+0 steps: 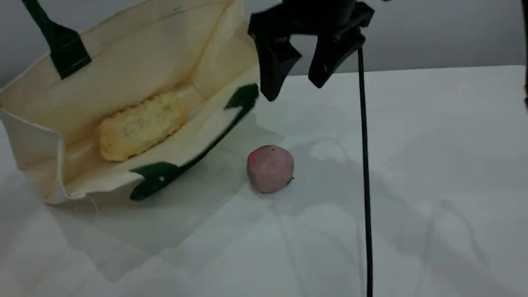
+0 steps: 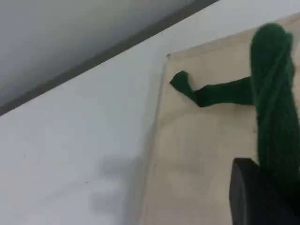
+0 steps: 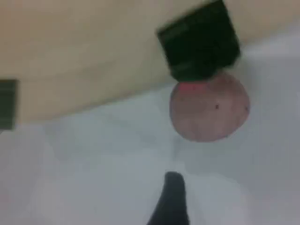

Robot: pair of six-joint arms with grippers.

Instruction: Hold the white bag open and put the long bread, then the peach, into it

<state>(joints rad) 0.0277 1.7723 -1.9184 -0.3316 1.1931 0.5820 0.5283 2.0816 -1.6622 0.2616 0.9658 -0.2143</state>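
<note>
The white bag (image 1: pixel 136 62) lies open on its side at the left, its mouth facing the camera. The long bread (image 1: pixel 140 126) rests inside it. One dark green handle (image 1: pixel 41 20) is pulled up out of the top edge. In the left wrist view that handle (image 2: pixel 274 93) runs down to my left fingertip (image 2: pixel 253 197), which is shut on it. The peach (image 1: pixel 270 168) sits on the table just right of the bag's lower handle (image 1: pixel 214 142). My right gripper (image 1: pixel 295 90) hangs open and empty above and behind the peach (image 3: pixel 209 107).
A thin black cable (image 1: pixel 364 165) hangs straight down just right of the peach, from the right gripper to the bottom edge. The white table (image 1: pixel 433 165) stretches to the right and front. A grey wall stands behind it.
</note>
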